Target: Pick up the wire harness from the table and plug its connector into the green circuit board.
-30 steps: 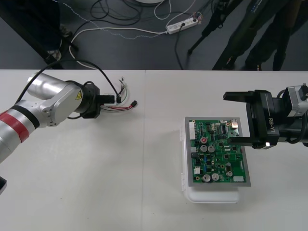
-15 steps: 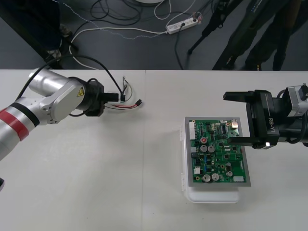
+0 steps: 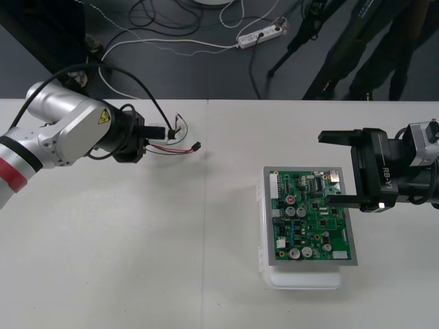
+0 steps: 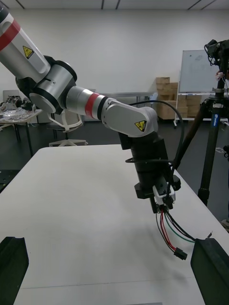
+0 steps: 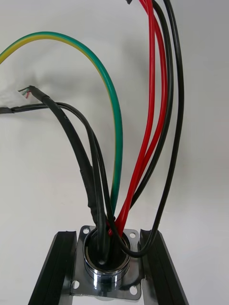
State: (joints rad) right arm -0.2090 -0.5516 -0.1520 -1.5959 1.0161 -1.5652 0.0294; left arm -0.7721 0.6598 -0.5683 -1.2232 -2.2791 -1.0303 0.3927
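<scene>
My left gripper (image 3: 159,133) is shut on the wire harness's round metal socket (image 5: 107,264), which sits between its two black fingers (image 5: 55,271). Red, black and green wires (image 5: 143,119) run out from the socket. In the front view the harness (image 3: 180,145) hangs above the table's far left part, its small black plug (image 3: 196,145) at the free end. The right wrist view shows the left gripper (image 4: 163,202) holding the wires with the plug (image 4: 180,254) dangling below. The green circuit board (image 3: 310,218) lies on its white base (image 3: 305,277) at right. My right gripper (image 3: 341,168) stands open over the board's right edge.
The table's far edge (image 3: 219,101) runs just behind the harness, with dark floor, cables and tripod legs beyond. Bare table surface (image 3: 171,240) stretches between the left arm and the board.
The left arm has lifted and drawn the harness up and slightly back toward the far edge, with the plug now off the table. The right arm has not moved.
</scene>
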